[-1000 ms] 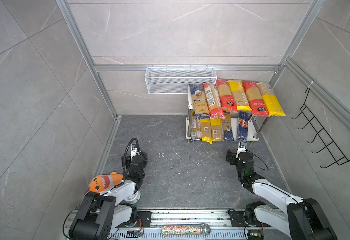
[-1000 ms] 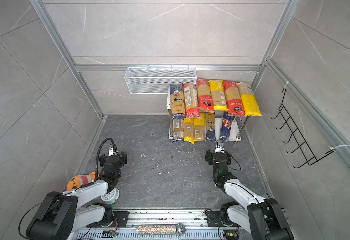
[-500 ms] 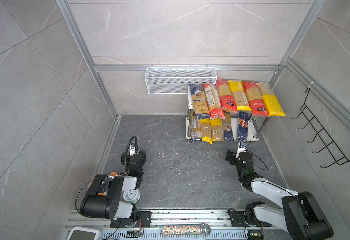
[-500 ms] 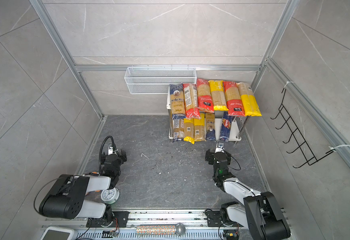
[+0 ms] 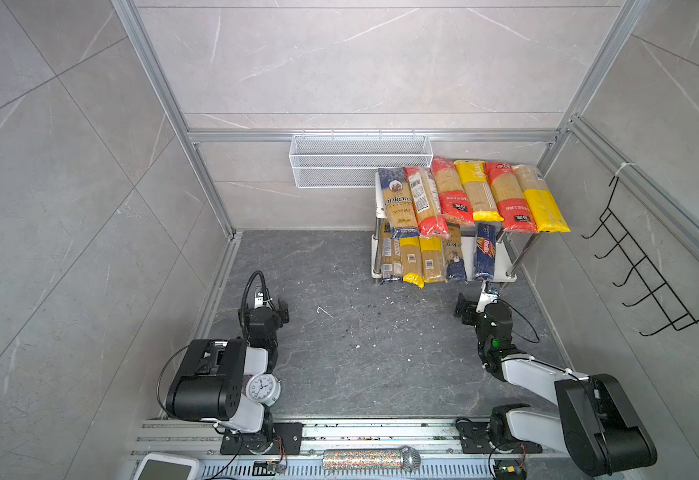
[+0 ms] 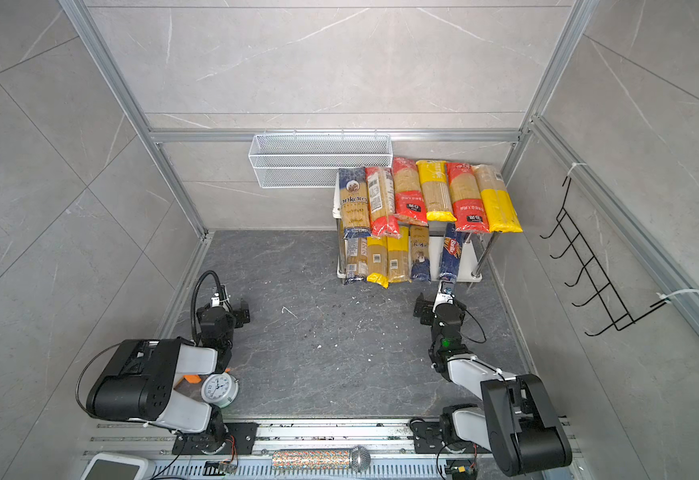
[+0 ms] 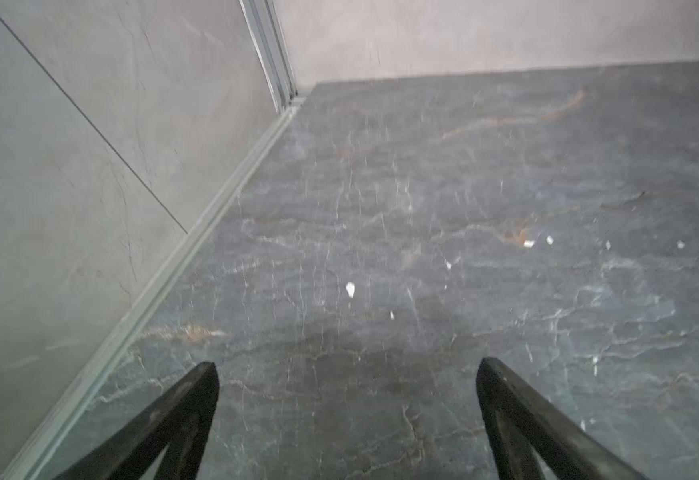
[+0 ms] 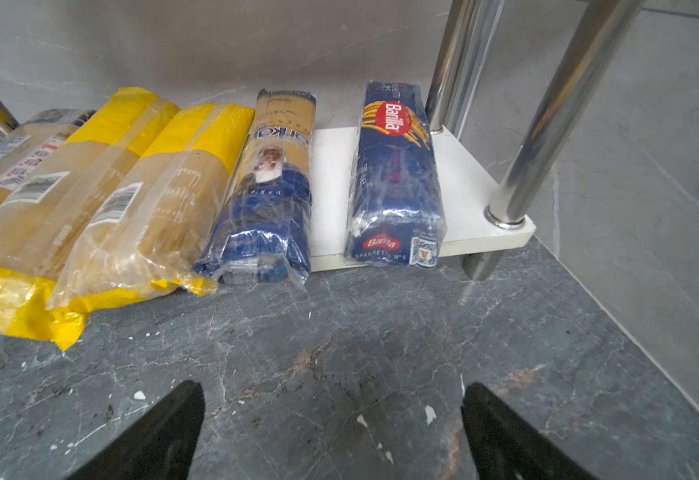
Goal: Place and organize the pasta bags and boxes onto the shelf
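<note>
my right gripper [image 8: 333,399] stood wide open and empty, low over the floor [image 8: 339,332] just in front of the shelf [image 8: 331,187]. my left gripper [image 7: 347,374] was open and empty too, well apart from the shelf over bare floor. the trouble i judged likeliest was a knock. with jaws that wide so near the shelf's front, a push forward could have caught the shiny front leg [image 8: 547,124] or shoved the barilla pack [image 8: 395,174] askew. any jolt to the shelf could also have shaken the upper row of packs [image 5: 470,191], which overhung the top board's front edge. on the lower board the dark blue-ended bag [image 8: 273,187] and the yellow-ended bags [image 8: 152,187] poked out past the front edge, the yellow tips sagging to the floor, so a sweep along the shelf's front could have dragged them off. the barilla pack lay on the lower board beside that front leg, its near end just beyond my right gripper and a little toward the leg, not touching me. a strip of bare board separated it from the dark blue-ended bag. in both top views i saw no pack lying off the shelf.
</note>
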Controlling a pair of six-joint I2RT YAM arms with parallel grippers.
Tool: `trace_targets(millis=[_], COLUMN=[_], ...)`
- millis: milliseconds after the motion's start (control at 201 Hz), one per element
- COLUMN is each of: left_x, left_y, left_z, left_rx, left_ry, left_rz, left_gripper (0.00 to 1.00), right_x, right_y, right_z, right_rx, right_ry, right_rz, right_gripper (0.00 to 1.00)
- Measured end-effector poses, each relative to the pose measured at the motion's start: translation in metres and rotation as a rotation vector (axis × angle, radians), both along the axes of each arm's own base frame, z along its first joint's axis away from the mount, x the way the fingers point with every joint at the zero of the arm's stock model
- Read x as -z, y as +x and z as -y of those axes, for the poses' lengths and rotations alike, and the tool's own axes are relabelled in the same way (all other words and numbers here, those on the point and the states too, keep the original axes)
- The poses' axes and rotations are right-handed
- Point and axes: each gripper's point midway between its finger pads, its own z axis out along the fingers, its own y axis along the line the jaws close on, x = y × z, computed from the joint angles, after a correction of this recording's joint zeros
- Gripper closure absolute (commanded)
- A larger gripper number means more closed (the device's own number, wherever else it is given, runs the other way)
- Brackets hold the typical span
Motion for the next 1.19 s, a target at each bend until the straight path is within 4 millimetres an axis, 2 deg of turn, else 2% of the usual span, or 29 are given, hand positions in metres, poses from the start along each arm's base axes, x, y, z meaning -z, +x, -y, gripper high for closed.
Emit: trace_targets(millis=[294, 438, 553, 742, 1195], left_x=[0.000, 0.002, 0.005, 0.008, 0.008], left_y=[0.010, 0.011, 0.010, 0.009, 0.009], left_z=[0.003, 0.001, 0.002, 0.004, 0.004], left_rx=[0.052, 0.065, 0.076, 0.082, 0.082], left_ry=[-0.065, -0.097, -0.110, -0.116, -0.116], left_rz=[-0.022, -0.034, -0.045, -0.058, -0.058], left_gripper=[0.01, 0.00, 0.01, 0.00, 0.00], right_x=[-0.006, 0.028, 0.042, 0.024, 0.029], right_y=[0.003, 0.003, 0.014, 0.032, 0.031], right_z=[0.000, -0.004, -0.013, -0.007, -0.010], right_rx=[-0.013, -0.041, -0.094, -0.108, -0.128], right_ry=[0.005, -0.017, -0.022, -0.001, 0.005], right_rz=[0.070, -0.003, -0.052, -0.014, -0.033], right_gripper=[0.00, 0.00, 0.00, 0.00, 0.00])
